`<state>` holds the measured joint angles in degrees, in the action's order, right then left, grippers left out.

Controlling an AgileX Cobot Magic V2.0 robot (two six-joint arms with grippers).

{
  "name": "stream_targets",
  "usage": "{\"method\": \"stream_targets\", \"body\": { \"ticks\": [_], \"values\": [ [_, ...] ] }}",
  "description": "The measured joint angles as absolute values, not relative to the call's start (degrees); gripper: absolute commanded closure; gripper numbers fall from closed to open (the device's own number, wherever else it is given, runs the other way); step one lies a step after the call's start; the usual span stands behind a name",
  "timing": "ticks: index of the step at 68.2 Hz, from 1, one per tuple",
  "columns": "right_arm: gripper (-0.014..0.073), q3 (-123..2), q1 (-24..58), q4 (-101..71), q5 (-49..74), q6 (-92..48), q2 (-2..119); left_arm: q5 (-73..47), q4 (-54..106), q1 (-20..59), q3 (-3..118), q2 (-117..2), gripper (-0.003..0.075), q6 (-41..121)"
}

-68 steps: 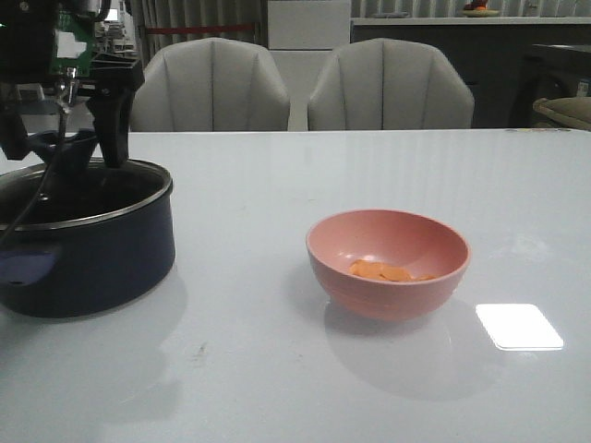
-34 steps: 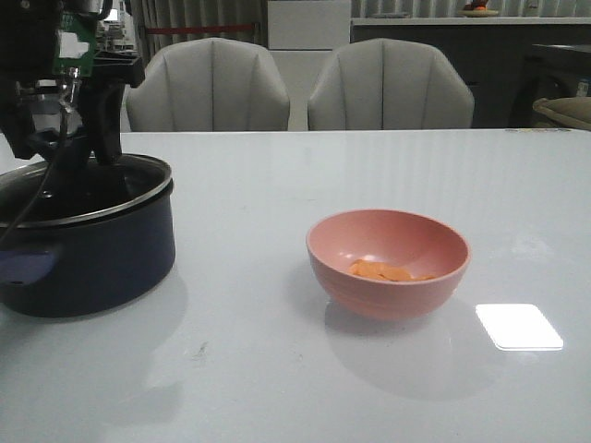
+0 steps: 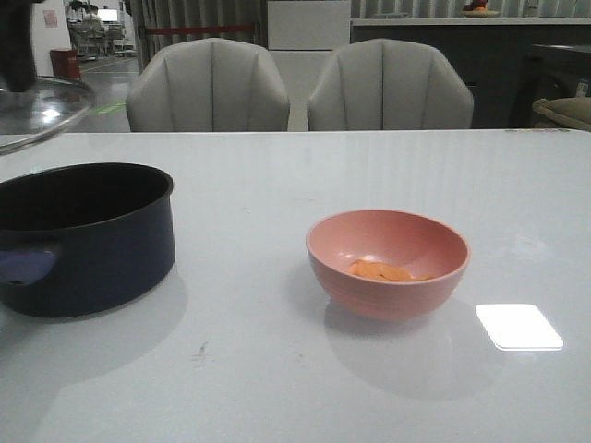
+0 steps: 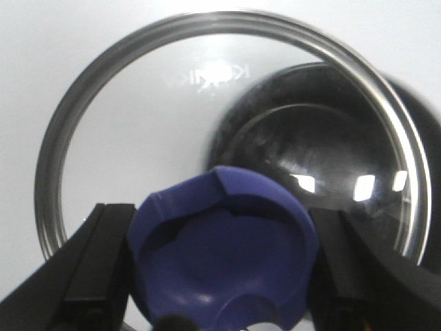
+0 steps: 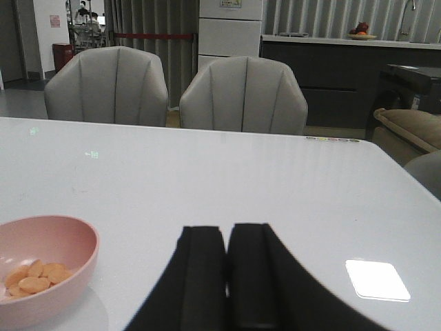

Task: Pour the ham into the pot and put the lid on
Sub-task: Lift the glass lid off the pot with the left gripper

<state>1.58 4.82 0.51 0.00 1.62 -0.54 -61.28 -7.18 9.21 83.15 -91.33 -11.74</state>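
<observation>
Since a second ago the lid [image 3: 42, 106] has risen off the pot [image 3: 88, 245], the left gripper [image 4: 220, 269] clamping its knob. Near to far: ham [image 3: 380, 271] waits in the pink bowl [image 3: 388, 263] at four o'clock, unpoured; the right gripper [image 5: 226, 276], fingers pressed together and empty, must fetch it next.

lid glass [image 4: 207, 79]: faint brand lettering, seen reversed, not clearly legible
elsewhere: no readable text, numbers or signs

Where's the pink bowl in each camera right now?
Front view: pink bowl right of centre on the table, ham inside.
Left wrist view: not in it.
Right wrist view: bowl at the lower left corner.
Shared landmark: the two grey chairs behind the table.
</observation>
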Motion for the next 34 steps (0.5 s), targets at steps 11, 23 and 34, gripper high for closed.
{"method": "stream_targets", "body": {
  "ticks": [11,23,34],
  "values": [
    [0.0447,1.6,4.8,0.5,0.0,1.6,-0.5,-57.5,-7.8,0.2,76.3,-87.6,0.0465,-10.7],
    [0.0447,1.6,4.8,0.5,0.0,1.6,-0.5,-50.9,-8.0,-6.5,67.0,-87.0,0.0465,-9.9],
    [0.0447,1.6,4.8,0.5,0.0,1.6,-0.5,-45.5,-7.0,-7.5,62.2,-88.6,0.0464,-9.8]
  ]
}}
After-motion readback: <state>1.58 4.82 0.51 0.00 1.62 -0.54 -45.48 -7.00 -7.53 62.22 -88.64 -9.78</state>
